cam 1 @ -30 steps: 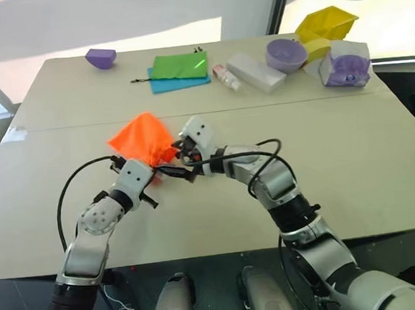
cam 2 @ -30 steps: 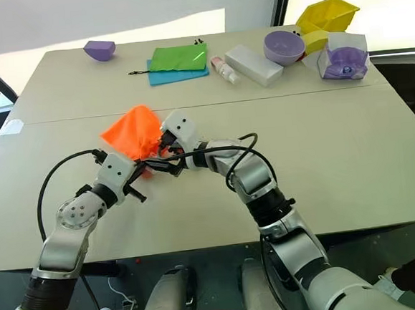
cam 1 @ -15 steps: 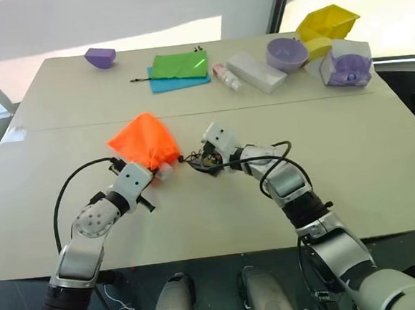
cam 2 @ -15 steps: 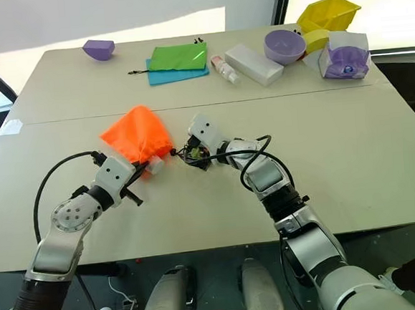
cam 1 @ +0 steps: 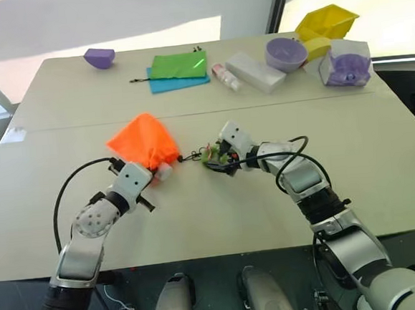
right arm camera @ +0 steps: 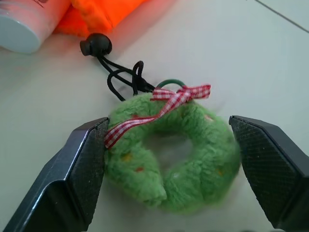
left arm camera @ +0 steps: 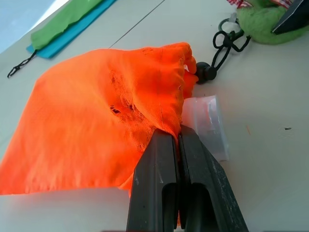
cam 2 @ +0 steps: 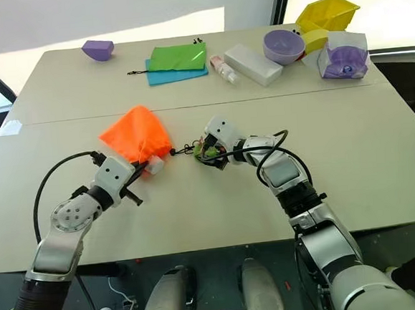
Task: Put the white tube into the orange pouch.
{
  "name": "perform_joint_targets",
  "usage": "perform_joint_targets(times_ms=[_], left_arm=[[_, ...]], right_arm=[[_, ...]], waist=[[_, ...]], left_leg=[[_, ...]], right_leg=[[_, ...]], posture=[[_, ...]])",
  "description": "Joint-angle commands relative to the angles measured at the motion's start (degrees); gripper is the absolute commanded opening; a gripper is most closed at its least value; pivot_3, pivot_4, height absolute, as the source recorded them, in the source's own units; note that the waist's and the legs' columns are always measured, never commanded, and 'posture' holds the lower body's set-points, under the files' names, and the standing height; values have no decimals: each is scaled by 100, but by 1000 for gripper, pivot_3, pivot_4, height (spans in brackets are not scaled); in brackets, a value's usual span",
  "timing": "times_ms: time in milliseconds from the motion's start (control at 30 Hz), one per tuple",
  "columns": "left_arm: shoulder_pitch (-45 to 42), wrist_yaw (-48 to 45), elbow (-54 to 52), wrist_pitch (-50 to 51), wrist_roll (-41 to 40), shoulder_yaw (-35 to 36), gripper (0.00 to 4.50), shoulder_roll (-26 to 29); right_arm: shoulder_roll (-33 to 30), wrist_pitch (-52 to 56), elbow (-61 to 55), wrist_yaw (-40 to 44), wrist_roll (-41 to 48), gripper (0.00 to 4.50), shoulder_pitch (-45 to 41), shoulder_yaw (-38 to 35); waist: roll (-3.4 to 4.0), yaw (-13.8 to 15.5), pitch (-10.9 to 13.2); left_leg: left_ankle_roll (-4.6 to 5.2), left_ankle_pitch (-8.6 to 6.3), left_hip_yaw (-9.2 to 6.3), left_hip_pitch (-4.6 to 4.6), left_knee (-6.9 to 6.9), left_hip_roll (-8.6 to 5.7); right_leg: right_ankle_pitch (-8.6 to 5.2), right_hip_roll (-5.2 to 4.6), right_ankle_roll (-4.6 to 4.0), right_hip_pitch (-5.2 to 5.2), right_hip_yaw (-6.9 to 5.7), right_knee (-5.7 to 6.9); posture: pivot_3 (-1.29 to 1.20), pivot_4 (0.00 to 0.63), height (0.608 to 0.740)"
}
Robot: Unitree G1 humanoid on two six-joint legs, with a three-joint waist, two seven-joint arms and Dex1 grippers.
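Note:
The orange pouch (cam 1: 143, 142) lies on the table, left of centre. My left gripper (left arm camera: 171, 135) is shut on the gathered fabric at its mouth. The white tube (left arm camera: 205, 121) pokes out of that mouth beside the fingers; its white cap (right arm camera: 21, 26) rests on the table. The dark cord (right arm camera: 120, 77) runs from the pouch to the green ball (right arm camera: 203, 174), a fuzzy ring with a checked ribbon. My right gripper (cam 1: 213, 157) stands to the right of the pouch. Its jaws are wide and its fingers (right arm camera: 79, 174) straddle the ball.
Along the table's far edge lie a flat green pouch (cam 1: 179, 65) on a blue pouch (cam 1: 177, 84), a small clear bottle (cam 1: 226, 76), a long white box (cam 1: 256, 72), a purple bowl (cam 1: 286, 54), yellow containers (cam 1: 325, 22) and a small purple bowl (cam 1: 100, 58).
My right gripper has moved rightward away from the pouch's mouth, coming down with open fingers around the green ball. The left gripper and pouch have stayed put.

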Motion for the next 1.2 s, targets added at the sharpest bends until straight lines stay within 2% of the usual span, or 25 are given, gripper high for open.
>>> perform_joint_targets(times_ms=[33,100,200,300,367,433,800,1000,1200], left_arm=[[62,-61,49,64,35,-90,0,28],[64,-66,45,66,38,-84,0,33],[74,-67,17,80,36,-73,0,37],[108,-72,-5,81,34,-66,0,45],[146,-76,-29,76,34,-56,0,57],[165,-80,-50,79,27,-45,0,57],[280,-331,-39,-142,-101,79,0,281],[429,-775,28,-595,-297,171,0,583],[438,-1101,176,-857,-543,270,0,750]], right_arm=[[114,90,-36,55,47,4105,42,32],[135,130,7,49,5,4105,52,51],[176,53,10,-14,95,3351,5,-140],[149,95,-208,34,245,1985,37,-305],[66,120,-418,88,319,900,117,-378],[2,217,-648,149,398,47,211,-415],[-617,1447,-2732,596,1317,47,928,-638],[-1053,1491,-2752,667,1470,47,896,-851],[-1132,1462,-2644,609,1575,47,746,-942]], waist=[[0,0,0],[0,-1,0],[0,-1,0],[0,-1,0],[0,3,0],[0,6,0],[0,16,0],[-1,17,1],[-1,10,1]], left_leg=[[0,0,0,0,1,-1],[0,0,1,0,2,-3],[0,0,1,2,2,-3],[0,1,1,2,1,-2],[0,1,1,1,0,-2],[0,1,1,1,0,-3],[0,1,-1,1,0,-2],[0,1,0,-2,0,-1],[0,1,1,-7,-8,2]], right_leg=[[0,-1,0,1,0,0],[0,-2,0,1,0,0],[0,-2,0,2,0,0],[0,-1,0,2,0,0],[0,-2,0,1,0,0],[0,-3,0,2,0,-1],[0,-3,0,4,2,-4],[-1,-5,-1,1,2,-6],[-1,-7,-1,-6,3,-10]], posture=[[0,150,740],[0,150,740],[0,150,740],[0,150,740],[0,150,740],[0,150,740],[0,150,740],[0,150,740],[0,150,740]])
